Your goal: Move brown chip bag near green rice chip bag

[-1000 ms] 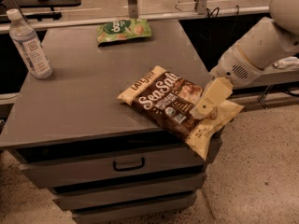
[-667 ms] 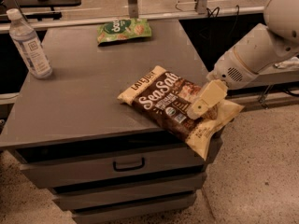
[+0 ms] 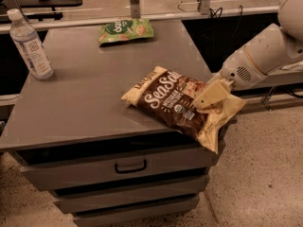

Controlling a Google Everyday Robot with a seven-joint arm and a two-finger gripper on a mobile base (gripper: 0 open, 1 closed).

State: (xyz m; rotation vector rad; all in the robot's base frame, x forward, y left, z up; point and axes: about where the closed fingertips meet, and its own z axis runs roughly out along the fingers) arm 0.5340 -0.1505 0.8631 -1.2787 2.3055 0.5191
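Observation:
The brown chip bag point(image 3: 177, 105) lies flat at the front right corner of the grey cabinet top point(image 3: 90, 93), its cream right end hanging over the edge. My gripper point(image 3: 208, 97) is down on the bag's right part, reaching in from the right on the white arm point(image 3: 258, 56). The green rice chip bag point(image 3: 125, 30) lies flat at the far edge of the top, well apart from the brown bag.
A clear water bottle point(image 3: 29, 44) stands at the far left of the top. Drawers point(image 3: 128, 167) fill the cabinet front below. A dark shelf and cables run behind the cabinet. Speckled floor lies to the right.
My gripper has shifted slightly left and lower onto the brown bag's right part. The bag itself has barely moved. The green bag and bottle are unchanged.

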